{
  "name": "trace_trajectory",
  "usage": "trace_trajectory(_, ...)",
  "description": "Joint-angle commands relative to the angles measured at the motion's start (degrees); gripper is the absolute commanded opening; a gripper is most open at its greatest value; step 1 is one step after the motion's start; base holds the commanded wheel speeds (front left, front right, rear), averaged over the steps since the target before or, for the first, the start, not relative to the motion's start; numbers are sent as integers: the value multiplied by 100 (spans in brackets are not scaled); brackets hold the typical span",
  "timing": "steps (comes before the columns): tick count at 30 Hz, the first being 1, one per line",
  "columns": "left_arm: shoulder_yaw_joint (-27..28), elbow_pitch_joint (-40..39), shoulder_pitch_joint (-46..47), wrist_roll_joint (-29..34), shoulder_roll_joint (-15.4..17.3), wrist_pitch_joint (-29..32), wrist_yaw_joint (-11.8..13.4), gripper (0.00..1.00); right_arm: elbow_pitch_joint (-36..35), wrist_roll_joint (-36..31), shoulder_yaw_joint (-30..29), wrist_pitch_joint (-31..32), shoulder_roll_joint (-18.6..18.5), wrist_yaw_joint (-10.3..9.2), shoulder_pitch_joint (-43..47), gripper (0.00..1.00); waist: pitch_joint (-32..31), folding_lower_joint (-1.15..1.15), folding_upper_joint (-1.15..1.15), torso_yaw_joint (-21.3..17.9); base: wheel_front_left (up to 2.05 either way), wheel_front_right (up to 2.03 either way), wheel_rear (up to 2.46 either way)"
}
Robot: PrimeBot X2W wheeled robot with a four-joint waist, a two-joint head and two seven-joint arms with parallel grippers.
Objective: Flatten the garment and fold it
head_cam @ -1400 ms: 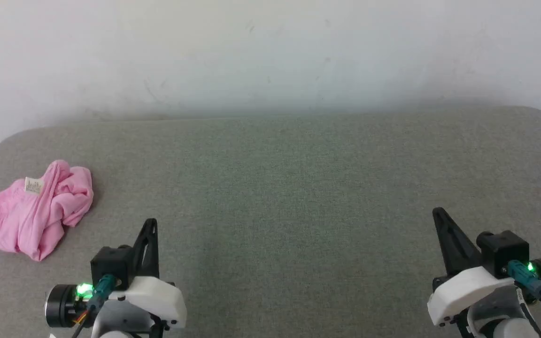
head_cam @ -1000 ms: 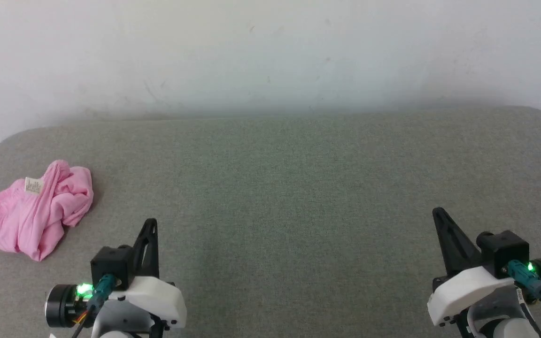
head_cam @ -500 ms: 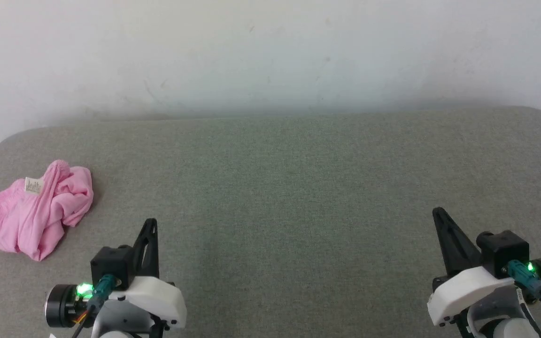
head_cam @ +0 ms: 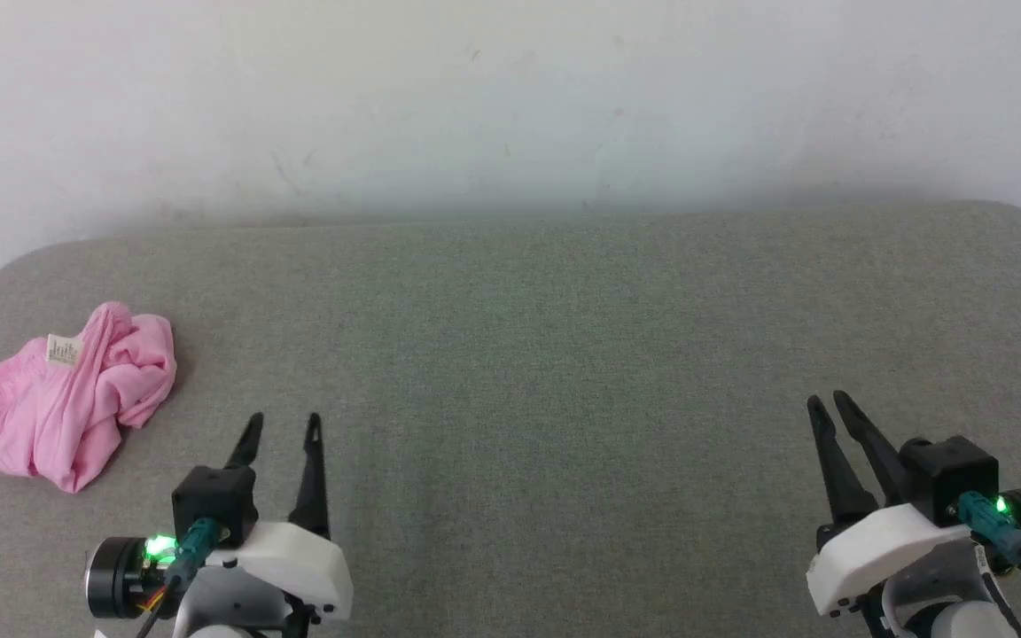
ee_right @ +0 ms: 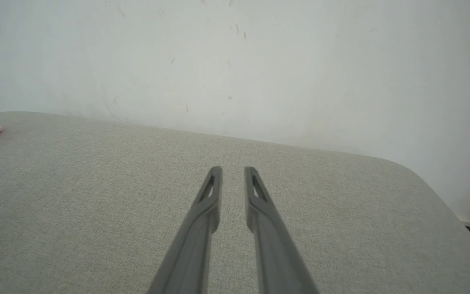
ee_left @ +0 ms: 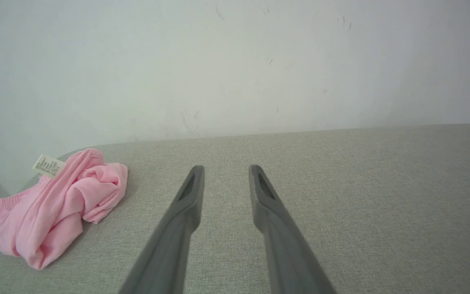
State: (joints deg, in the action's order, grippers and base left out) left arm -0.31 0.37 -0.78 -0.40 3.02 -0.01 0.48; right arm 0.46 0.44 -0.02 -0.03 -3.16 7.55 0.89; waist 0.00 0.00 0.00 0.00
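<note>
At the left edge of the grey upholstered surface [head_cam: 564,354] the pink shorts [head_cam: 63,403] lay crumpled, apart from the empty, parted left gripper [head_cam: 284,418] and right gripper [head_cam: 827,399]; the left should pinch what seemed the waistband, not bunched folds.

A broad grey-green woven-fabric surface [head_cam: 564,337] with rounded far corners carries light pink soft fabric shorts [head_cam: 67,412], crumpled in a heap at its left edge, small white label [head_cam: 64,349] uppermost.
</note>
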Motion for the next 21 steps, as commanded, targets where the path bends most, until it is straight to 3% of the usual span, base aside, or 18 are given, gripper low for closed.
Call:
trace_trajectory(1,-3,4,-1,-7,0,-9,2,100,2,6,0,-8,0,0,1,100,1,0,0,0,0,0,0)
trace_trajectory(21,-92,95,-48,-198,-2,-248,60,100,-26,73,-71,-248,5,-1,19,100,-11,0,0,9,0,0,0)
